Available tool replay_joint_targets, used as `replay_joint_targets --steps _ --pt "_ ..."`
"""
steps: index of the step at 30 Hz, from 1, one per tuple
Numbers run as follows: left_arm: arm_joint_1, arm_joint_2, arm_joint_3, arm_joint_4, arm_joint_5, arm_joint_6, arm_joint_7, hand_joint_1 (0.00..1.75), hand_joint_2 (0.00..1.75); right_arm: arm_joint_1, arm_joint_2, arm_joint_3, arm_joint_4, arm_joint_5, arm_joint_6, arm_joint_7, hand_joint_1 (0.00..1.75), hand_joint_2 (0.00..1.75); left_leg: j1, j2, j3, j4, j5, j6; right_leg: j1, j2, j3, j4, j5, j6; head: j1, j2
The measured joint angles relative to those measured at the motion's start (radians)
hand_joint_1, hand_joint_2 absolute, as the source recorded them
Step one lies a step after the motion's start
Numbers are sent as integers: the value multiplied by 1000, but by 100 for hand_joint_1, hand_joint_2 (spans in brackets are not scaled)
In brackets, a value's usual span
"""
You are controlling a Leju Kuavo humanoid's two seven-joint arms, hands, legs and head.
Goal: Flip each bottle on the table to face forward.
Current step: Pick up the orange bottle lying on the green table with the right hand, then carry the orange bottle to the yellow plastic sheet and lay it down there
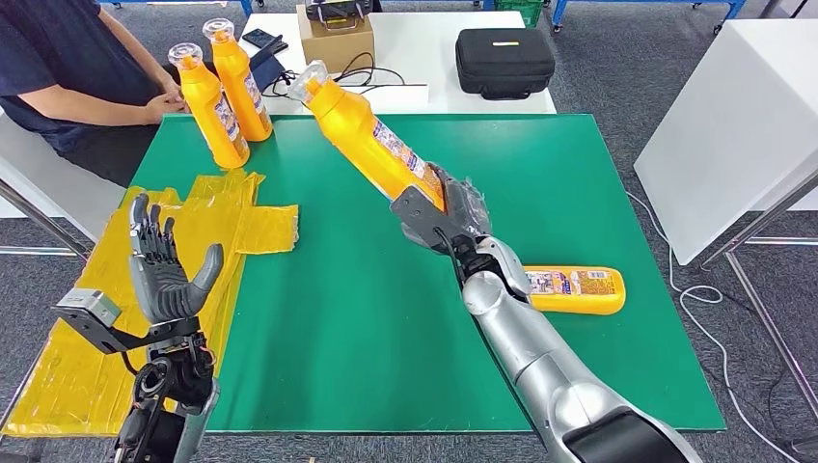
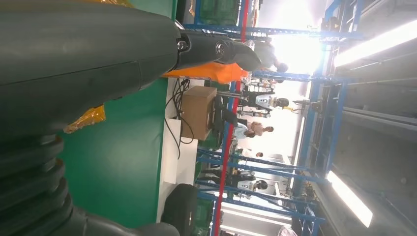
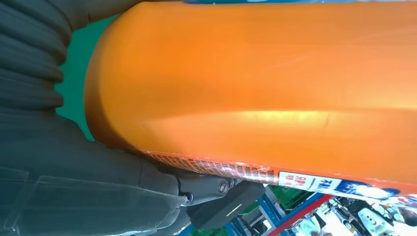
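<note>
My right hand (image 1: 446,214) grips the base of an orange bottle (image 1: 371,138) over the middle of the green table (image 1: 367,318); the bottle leans up and away to the left, cap high. Close up, its orange body (image 3: 255,83) lies against my right hand (image 3: 98,187). Two more orange bottles (image 1: 214,108) (image 1: 240,85) stand upright at the far left corner. Another orange bottle (image 1: 574,289) lies on its side at the right, just behind my right forearm. My left hand (image 1: 166,270) is raised over the table's left edge, fingers apart, holding nothing; its thumb (image 2: 88,54) looms close.
Yellow plastic sheets (image 1: 227,217) cover the table's left side. A person (image 1: 68,68) sits at the far left corner. Behind stand a white table (image 1: 424,43) with a cardboard box (image 1: 335,39), a black case (image 1: 504,61) and cables. A white cabinet (image 1: 733,125) is at right.
</note>
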Motion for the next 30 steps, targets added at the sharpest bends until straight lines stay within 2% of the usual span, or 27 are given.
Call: replay_joint_targets --steps 3,7,9,11,16,20,24,30 --pt "-1 -5 0 1 41 -56 36 0 175 0 8 0 2 7 0 -17 175 175 0 0 0 0 0 0 0 0 0 0 0 0 0 0" --pt "-10 -15 -20 16 211 -240 134 0 175 -1 52 23 13 28 -4 -25 175 175 0 1 0 0 0 0 0 0 -1 0 0 0 0 0" --pt "-20 -21 -46 28 302 -330 181 0 175 -2 78 75 18 -5 -16 -5 175 175 0 1 0 0 0 0 0 0 -1 0 0 0 0 0" --pt "-29 -25 -74 41 365 -381 217 0 175 -3 96 159 20 -79 -32 22 175 175 0 1 -1 0 0 0 1 0 -1 0 0 0 0 0" --pt "-36 -36 -118 64 497 -451 307 0 175 -5 119 397 21 -250 -76 68 175 175 0 1 -2 0 0 0 1 1 -2 0 0 0 0 0" --pt "-36 -44 -138 75 564 -488 358 0 175 -12 123 528 21 -303 -91 74 175 175 0 1 -2 0 0 0 0 1 -3 0 0 0 0 0" --pt "-36 -48 -148 83 580 -494 373 0 175 -21 124 587 22 -312 -93 75 175 175 0 1 -2 0 0 0 0 1 -3 0 0 0 0 0" --pt "-47 -53 -151 99 593 -495 393 0 175 -25 124 612 27 -305 -93 75 175 175 0 1 -2 0 0 0 0 1 -3 0 0 0 0 0"
